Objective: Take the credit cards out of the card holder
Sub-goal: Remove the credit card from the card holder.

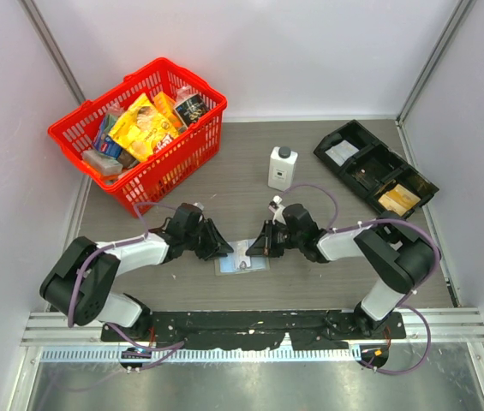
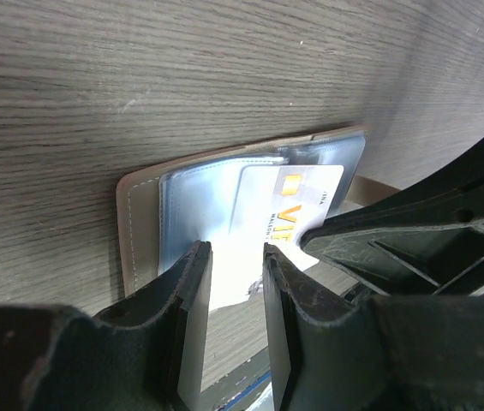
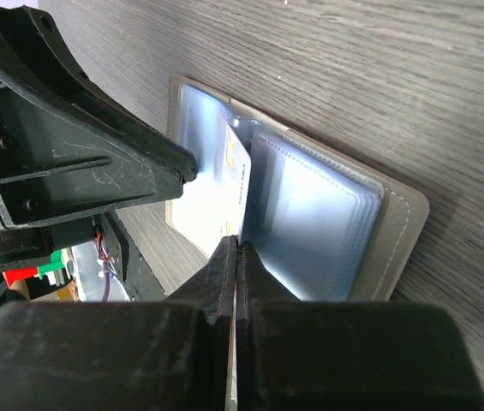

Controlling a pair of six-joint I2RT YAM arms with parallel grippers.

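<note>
To the left of a white credit card [image 2: 284, 193], the left gripper [image 2: 237, 257] shows its fingers part-spread, both on the same side of it; that card sticks partly out of the open card holder [image 1: 242, 263], lying flat on the table [image 1: 327, 282] between the two arms; at the holder's 3 o'clock the right gripper [image 3: 236, 248] is pressed together, holding the white card's edge; farther off, white bottle [image 1: 283, 167] at 1 o'clock, black tray [image 1: 368, 167] at 2, red basket [image 1: 173, 163] at 11.
</note>
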